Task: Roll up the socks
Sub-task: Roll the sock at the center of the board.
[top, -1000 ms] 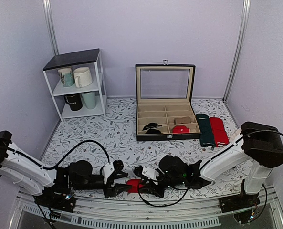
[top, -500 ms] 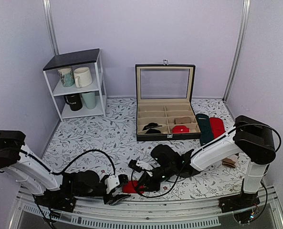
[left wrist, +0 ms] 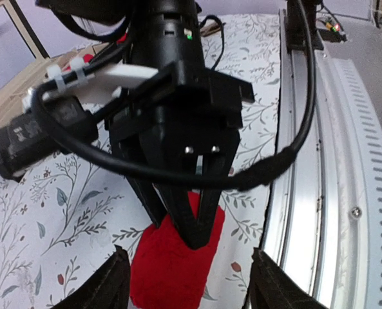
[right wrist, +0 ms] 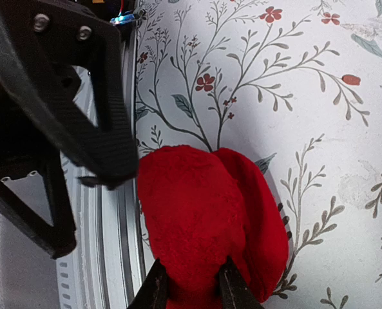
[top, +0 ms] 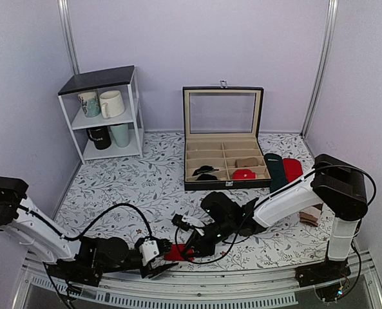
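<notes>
Red knit fabric, rolled into a compact rounded bundle, marks the socks point(top: 178, 252) in the top external view. They lie at the near edge of the floral-printed tablecloth point(top: 126, 187), between the left gripper point(top: 156, 259) and the right gripper point(top: 191, 246). Behind stand a hinged display case point(top: 223, 138) with a glazed lid and padded compartments and a white frame shelf point(top: 104, 112) of glossy mugs. A flat dark green sock point(top: 278, 175) and a plain red sock point(top: 294, 171) lie beside the case.

Left wrist view: the left gripper point(left wrist: 194, 286) is open, its matt black fingers point(left wrist: 113, 283) well apart on either side of the socks point(left wrist: 171, 270). The right gripper point(left wrist: 194, 235) reaches down as a tapering black wedge, its tips drawn together in the bundle's fuzzy top. A ribbed metal rail point(left wrist: 345, 161) runs alongside.

Right wrist view: the right gripper point(right wrist: 192, 291) is closed on the socks point(right wrist: 203, 206), both tips pinching the soft, felt-like fabric. The bundle shows two rounded lobes. An angular black finger point(right wrist: 81, 109) of the left gripper stands just beside it, above the rail point(right wrist: 107, 244).
</notes>
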`<action>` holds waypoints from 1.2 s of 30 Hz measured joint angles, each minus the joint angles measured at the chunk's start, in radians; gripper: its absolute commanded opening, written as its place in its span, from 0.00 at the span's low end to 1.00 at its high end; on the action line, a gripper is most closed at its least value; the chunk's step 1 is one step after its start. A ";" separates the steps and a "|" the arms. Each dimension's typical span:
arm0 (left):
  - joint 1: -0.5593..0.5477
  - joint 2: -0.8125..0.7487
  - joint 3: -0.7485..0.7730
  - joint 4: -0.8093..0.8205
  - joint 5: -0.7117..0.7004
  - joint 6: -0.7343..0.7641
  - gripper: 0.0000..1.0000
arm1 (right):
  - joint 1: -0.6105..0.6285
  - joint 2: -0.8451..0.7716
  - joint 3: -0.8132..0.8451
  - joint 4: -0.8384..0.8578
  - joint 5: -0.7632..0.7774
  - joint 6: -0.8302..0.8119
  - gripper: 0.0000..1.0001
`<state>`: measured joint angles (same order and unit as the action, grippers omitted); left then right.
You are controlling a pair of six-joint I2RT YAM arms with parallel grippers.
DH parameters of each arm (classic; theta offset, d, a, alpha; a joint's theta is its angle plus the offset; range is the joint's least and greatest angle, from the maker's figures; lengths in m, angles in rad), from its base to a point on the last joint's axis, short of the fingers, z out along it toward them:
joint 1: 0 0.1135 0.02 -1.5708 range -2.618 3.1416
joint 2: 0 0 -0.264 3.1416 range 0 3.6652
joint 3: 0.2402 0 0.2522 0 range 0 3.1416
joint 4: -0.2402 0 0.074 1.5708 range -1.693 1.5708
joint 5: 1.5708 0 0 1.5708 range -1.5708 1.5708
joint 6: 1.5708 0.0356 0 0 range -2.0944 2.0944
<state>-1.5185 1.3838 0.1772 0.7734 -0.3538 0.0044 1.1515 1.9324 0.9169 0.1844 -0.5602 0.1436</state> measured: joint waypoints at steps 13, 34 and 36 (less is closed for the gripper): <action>-0.011 0.091 -0.034 0.078 -0.031 -0.029 0.57 | -0.008 0.013 0.009 -0.005 -0.023 0.018 0.17; -0.011 0.320 -0.041 0.334 -0.083 -0.121 0.18 | -0.019 0.026 0.026 -0.026 -0.054 0.037 0.17; -0.011 0.323 -0.042 0.339 -0.083 -0.128 0.14 | -0.019 0.025 0.026 -0.026 -0.056 0.037 0.17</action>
<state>-1.5295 1.7065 0.1356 1.1122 -0.4366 -0.1234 1.1320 1.9572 0.9432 0.1581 -0.6163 0.1802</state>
